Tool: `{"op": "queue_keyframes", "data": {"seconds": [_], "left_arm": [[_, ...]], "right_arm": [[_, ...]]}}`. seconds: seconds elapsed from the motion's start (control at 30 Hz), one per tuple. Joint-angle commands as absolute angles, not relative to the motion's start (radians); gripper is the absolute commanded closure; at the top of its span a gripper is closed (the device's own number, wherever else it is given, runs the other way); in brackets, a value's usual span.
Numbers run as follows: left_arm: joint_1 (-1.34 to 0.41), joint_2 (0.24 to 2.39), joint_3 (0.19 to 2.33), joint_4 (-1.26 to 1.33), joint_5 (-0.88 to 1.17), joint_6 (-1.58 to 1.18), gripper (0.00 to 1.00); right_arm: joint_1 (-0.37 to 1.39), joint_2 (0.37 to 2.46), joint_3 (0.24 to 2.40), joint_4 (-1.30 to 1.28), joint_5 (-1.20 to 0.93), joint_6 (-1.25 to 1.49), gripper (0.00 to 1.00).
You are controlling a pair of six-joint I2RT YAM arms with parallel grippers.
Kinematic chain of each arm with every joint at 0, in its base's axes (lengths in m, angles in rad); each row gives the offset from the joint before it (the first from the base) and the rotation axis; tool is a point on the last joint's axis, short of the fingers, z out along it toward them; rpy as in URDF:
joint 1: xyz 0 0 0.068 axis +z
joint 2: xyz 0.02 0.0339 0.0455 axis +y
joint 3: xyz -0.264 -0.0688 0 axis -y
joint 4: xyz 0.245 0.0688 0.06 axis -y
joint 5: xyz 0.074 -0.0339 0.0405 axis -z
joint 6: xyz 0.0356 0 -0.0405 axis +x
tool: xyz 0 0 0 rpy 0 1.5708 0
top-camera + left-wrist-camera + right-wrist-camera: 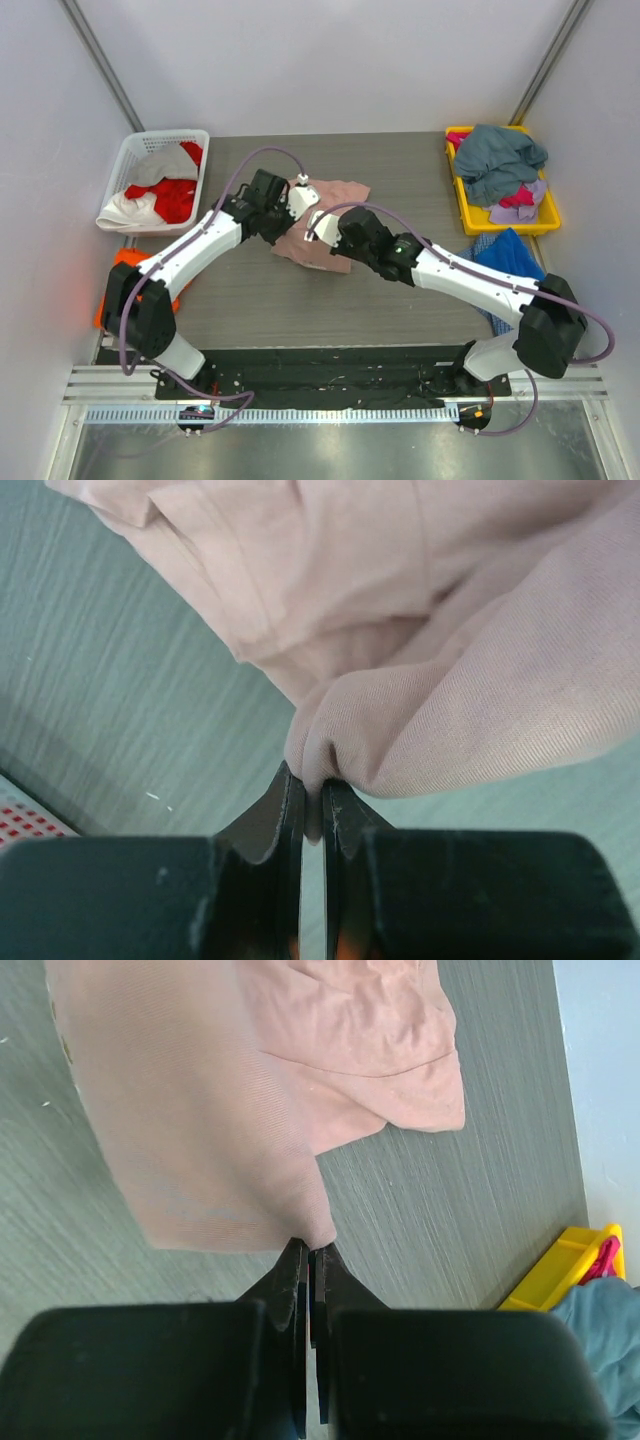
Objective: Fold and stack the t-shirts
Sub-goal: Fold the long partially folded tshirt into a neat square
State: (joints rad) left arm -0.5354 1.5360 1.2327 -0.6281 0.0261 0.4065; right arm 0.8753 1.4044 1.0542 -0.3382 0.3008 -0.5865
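Note:
A dusty-pink t-shirt [335, 195] lies partly lifted at the middle of the table, and both grippers hold it. My left gripper [296, 208] is at its left side. In the left wrist view this gripper [312, 792] is shut on a bunched fold of the pink t-shirt [480, 680]. My right gripper [328, 238] is at the shirt's right side. In the right wrist view it [311, 1252] is shut on a corner of the pink t-shirt [200, 1110], which hangs stretched above the table.
A white basket [135, 150] at the back left holds red and white shirts. A yellow tray [545, 215] at the back right holds a grey-teal shirt [500, 155] and others. A blue shirt [505, 255] lies in front of it. An orange shirt [125, 262] lies under the left arm.

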Motion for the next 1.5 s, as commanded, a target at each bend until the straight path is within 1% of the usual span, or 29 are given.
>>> {"op": "queue_keyframes", "data": {"seconds": [0.0,0.43,0.87,1.03,1.47], "left_arm": [[-0.497,1.639,1.331,-0.566,0.049,0.454,1.00],[-0.420,1.936,1.603,-0.557,0.066,0.477,1.00],[-0.400,2.155,1.919,-0.606,0.051,0.492,1.00],[-0.396,2.204,1.989,-0.612,0.046,0.503,1.00],[-0.396,2.256,2.100,-0.621,0.037,0.512,1.00]], "right_arm": [[0.827,1.459,1.109,-0.262,0.264,-0.614,0.99],[0.652,1.680,1.249,-0.215,0.180,-0.670,0.99],[0.566,1.894,1.436,-0.199,0.144,-0.698,0.99],[0.545,1.916,1.473,-0.201,0.135,-0.701,0.99],[0.517,1.868,1.467,-0.206,0.138,-0.713,0.99]]}}
